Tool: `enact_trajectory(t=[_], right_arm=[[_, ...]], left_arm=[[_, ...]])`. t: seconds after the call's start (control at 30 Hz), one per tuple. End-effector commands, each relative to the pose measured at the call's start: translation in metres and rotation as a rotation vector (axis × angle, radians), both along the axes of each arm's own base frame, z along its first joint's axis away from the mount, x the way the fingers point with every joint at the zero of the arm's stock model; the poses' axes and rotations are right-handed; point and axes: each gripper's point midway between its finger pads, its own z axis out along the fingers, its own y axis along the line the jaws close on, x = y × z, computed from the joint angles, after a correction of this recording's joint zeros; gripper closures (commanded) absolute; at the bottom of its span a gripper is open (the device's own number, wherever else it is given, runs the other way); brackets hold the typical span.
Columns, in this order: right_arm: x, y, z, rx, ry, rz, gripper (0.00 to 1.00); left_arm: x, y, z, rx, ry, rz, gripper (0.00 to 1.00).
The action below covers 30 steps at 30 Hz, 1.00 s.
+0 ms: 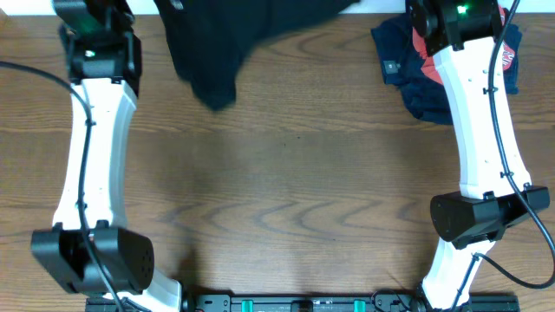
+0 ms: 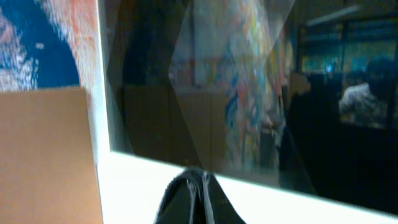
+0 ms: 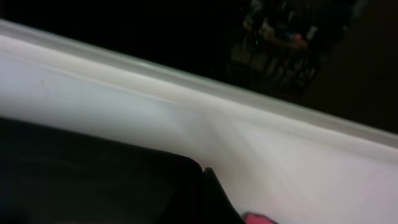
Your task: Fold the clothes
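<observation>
Item 1, the clothes [image 1: 217, 43]: one black, limp garment at the middle of the far edge of the bench [image 1: 286, 199], bunched and running out past the top of the overhead view. A rounded lobe of it reaches furthest toward the bench's centre. It hangs above the bench.

Item 2, left arm [image 1: 91, 147]: white links and black joints, base at the bench's near left corner, reaching to the far left edge. Left tool: the left wrist view has a dark folded peak at its bottom middle, in front of a glass pane [image 2: 249, 93]. The tool is closed.

Item 3, right arm [image 1: 481, 121]: base at the bench's near right side, reaching to the far right edge. Right tool: the right wrist view is dim, with dark mesh-textured cloth at lower left below a white ledge [image 3: 249, 143]. The tool is closed.

Item 4, navy garment [image 1: 425, 102]: crumpled at the bench's far right corner, partly under the right arm.

Item 5, red shirt [image 1: 429, 65]: white lettering, in the same pile at the bench's far right corner, touching the navy garment
</observation>
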Motion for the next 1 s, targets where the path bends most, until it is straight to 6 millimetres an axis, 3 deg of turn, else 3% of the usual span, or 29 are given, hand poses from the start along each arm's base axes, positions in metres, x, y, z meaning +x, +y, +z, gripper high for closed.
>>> enact_trajectory(t=[0.0, 0.13, 0.23, 0.33, 0.5, 0.67, 0.97], right_arm=[[-0.005, -0.024, 0.007, -0.012, 0.004, -0.045, 0.99], [-0.006, -0.026, -0.021, -0.010, 0.106, 0.000, 0.99], [-0.012, -0.021, -0.057, -0.009, 0.244, 0.048, 0.99], [-0.020, -0.022, -0.098, -0.028, 0.390, 0.049, 0.99], [-0.034, -0.019, -0.152, -0.037, 0.580, 0.073, 0.99], [-0.055, -0.017, -0.182, -0.030, 0.727, 0.093, 0.99], [-0.103, -0.008, -0.200, 0.073, 0.934, 0.115, 0.99]], left_arm=[[-0.022, 0.006, 0.034, 0.021, -0.030, 0.014, 0.94], [-0.009, 0.007, -0.010, -0.026, 0.148, 0.003, 0.94], [-0.006, 0.006, -0.066, -0.078, 0.371, -0.002, 0.94], [-0.017, 0.004, -0.131, -0.193, 0.601, 0.003, 0.95], [-0.044, 0.002, -0.203, -0.379, 0.817, 0.056, 0.94], [-0.072, -0.016, -0.244, -0.448, 1.028, -0.004, 0.94], [-0.132, -0.042, -0.285, -0.542, 1.341, -0.073, 0.94]])
